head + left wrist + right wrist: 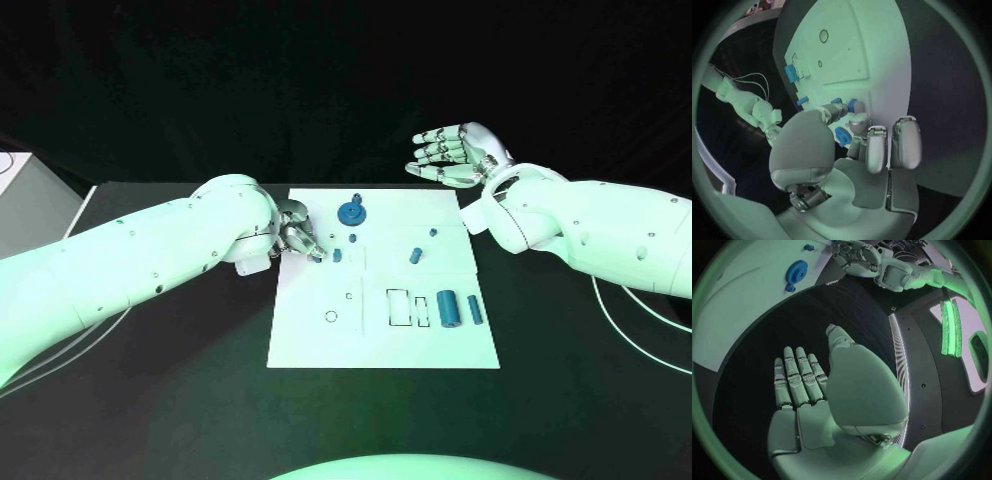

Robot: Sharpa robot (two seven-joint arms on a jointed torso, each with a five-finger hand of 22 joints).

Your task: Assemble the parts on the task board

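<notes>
The white task board (433, 340) lies in the middle of the black table. My left hand (299, 238) is at the board's left edge, and its thumb and a finger (858, 125) pinch a small blue part (320, 257). Right beside it stands a blue peg (336, 255). A blue gear (352, 212) sits near the board's far edge. More small blue pegs (415, 254) stand further right. Two blue cylinders (449, 305) lie at the right. My right hand (454, 155) is raised beyond the board's far right corner, with its fingers (795, 380) straight and nothing in it.
The board has an empty round hole (330, 316) at its near left and rectangular slots (397, 306) left of the cylinders. A white box (26, 195) stands at the table's far left. Cables (635, 320) trail beneath my right arm.
</notes>
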